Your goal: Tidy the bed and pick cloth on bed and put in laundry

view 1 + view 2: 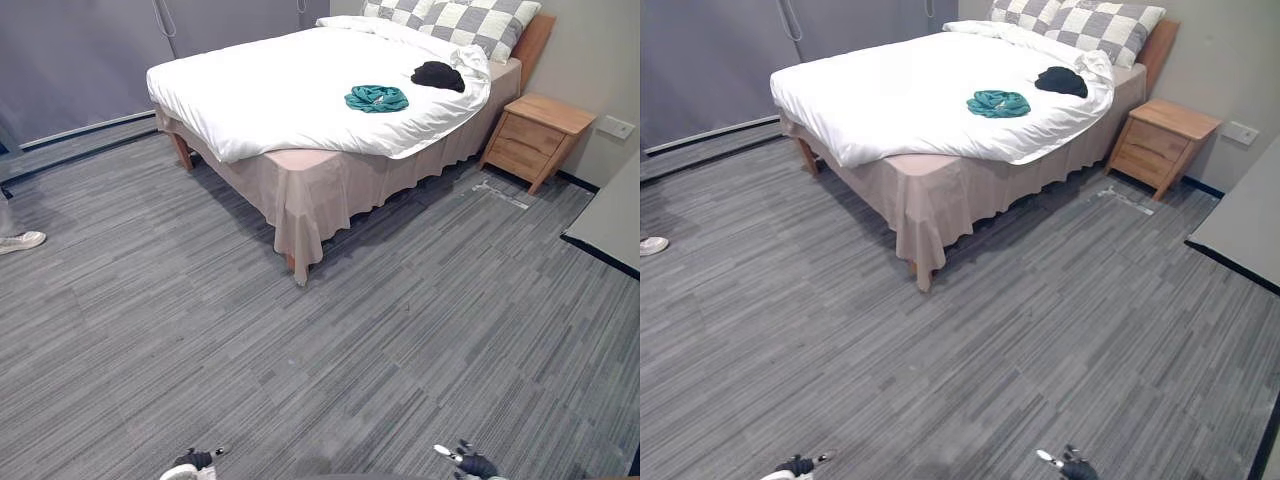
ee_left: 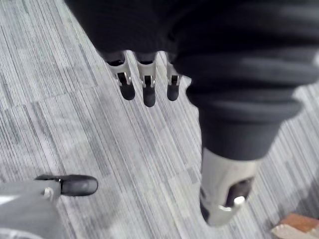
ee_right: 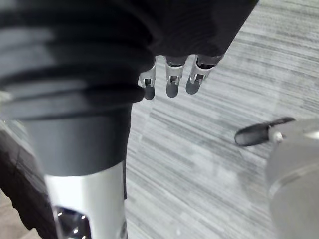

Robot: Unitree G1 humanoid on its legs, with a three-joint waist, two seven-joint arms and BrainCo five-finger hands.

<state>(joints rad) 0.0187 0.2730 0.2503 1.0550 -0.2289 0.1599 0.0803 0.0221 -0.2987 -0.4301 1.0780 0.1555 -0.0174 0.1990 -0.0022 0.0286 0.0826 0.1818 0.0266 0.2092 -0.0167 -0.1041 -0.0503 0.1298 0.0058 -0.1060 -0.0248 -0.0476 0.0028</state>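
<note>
Teal crumpled cloth (image 1: 376, 98) and black crumpled cloth (image 1: 438, 76) lie on the white-duvet bed (image 1: 270, 90), the black one nearer the checked pillows (image 1: 460, 22). Left hand (image 1: 190, 461) and right hand (image 1: 472, 463) hang over the grey carpet floor (image 1: 300, 350), fingers relaxed, empty, well apart from the bed.

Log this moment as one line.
stage: nothing picked yet | bed: teal cloth and black cloth lie apart on white duvet | left hand: open, empty | right hand: open, empty
</note>
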